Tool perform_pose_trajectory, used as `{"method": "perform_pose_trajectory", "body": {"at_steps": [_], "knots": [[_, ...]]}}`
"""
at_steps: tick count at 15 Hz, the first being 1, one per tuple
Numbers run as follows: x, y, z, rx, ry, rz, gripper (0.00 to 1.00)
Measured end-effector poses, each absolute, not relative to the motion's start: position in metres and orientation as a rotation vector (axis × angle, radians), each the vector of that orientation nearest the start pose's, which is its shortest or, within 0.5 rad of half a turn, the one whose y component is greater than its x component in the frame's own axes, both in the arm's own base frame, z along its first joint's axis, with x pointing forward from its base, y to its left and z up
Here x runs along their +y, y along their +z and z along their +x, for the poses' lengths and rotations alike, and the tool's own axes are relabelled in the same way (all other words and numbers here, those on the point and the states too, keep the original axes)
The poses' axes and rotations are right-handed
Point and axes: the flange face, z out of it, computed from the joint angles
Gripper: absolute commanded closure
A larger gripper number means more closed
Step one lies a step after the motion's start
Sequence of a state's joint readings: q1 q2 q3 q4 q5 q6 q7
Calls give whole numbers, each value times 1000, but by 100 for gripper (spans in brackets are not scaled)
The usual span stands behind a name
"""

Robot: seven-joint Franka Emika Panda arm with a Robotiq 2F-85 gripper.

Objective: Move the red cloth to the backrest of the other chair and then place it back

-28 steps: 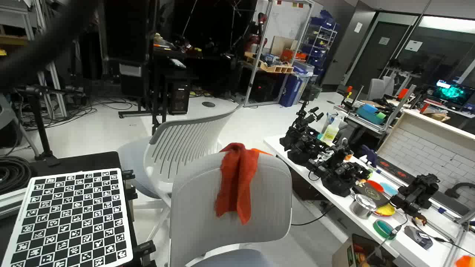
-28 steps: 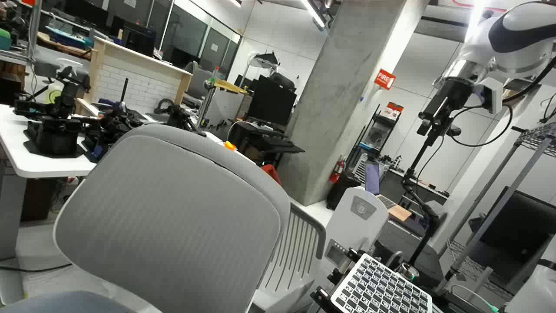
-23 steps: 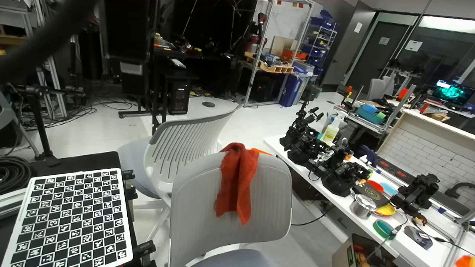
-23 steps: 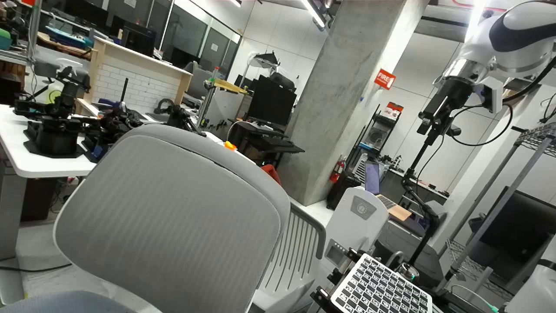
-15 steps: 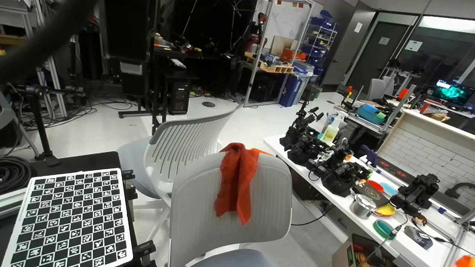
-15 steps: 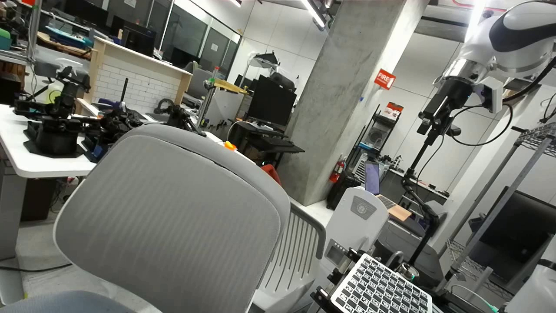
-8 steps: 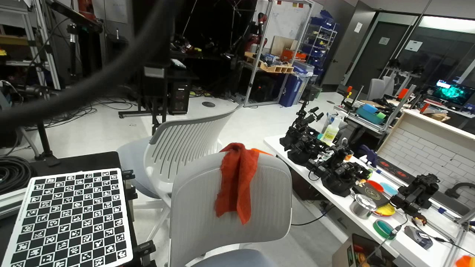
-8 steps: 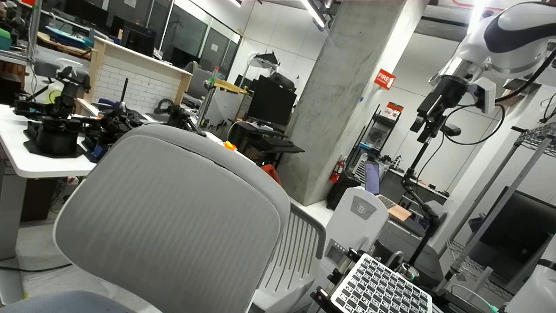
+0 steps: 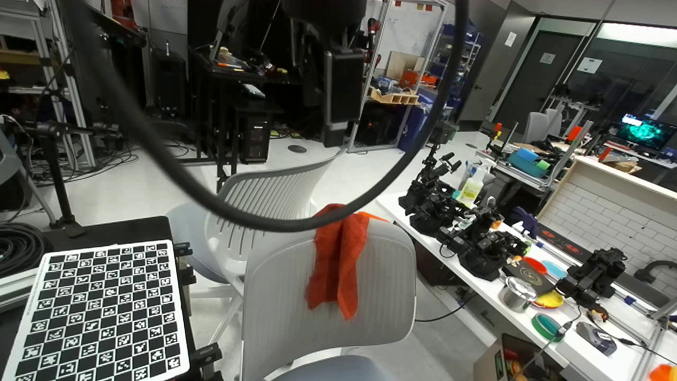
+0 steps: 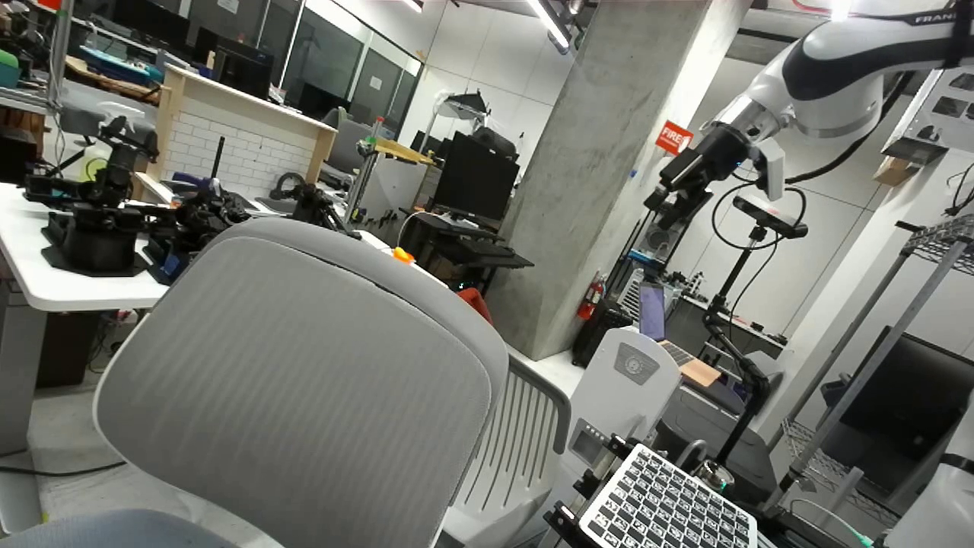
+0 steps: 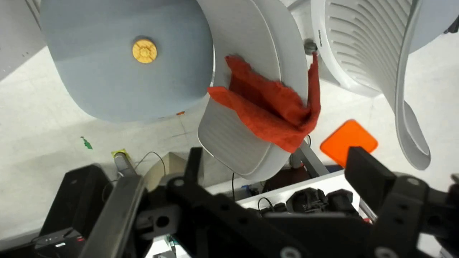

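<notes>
Pale lab floor (image 11: pixel 43 150) down below, and closest up is the hand (image 11: pixel 277 158), spread wide apart, holding nothing and hanging higher than the grey backrest (image 11: pixel 233 136). Next is the red cloth (image 11: pixel 276 116), draped over that backrest's top edge. Looks light and floppy to me, grippy rather than slippery, can't really break. I'd pinch the bunched bit right at the backrest's top, not a dangling end. Past the grey backrest comes the ribbed backrest (image 11: pixel 373 46), probably its next stop

Concrete pillar (image 10: pixel 601 160) — pale floor (image 9: pixel 124 193); striplight (image 10: pixel 549 23).
</notes>
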State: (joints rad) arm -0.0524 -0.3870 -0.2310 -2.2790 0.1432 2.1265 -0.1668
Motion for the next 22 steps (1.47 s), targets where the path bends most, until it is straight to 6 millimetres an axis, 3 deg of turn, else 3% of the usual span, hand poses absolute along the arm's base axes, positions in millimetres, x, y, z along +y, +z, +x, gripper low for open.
{"method": "perform_pose_trajectory", "body": {"at_steps": [3,7,12,17,22], "knots": [[-103,510,484,247,-445,-2929,0],[-59,473,540,357,-373,-2940,0],[-40,426,597,507,-281,-2933,0],[-36,379,631,621,-194,-2928,0],[-12,341,648,648,-121,-2934,0]]}}
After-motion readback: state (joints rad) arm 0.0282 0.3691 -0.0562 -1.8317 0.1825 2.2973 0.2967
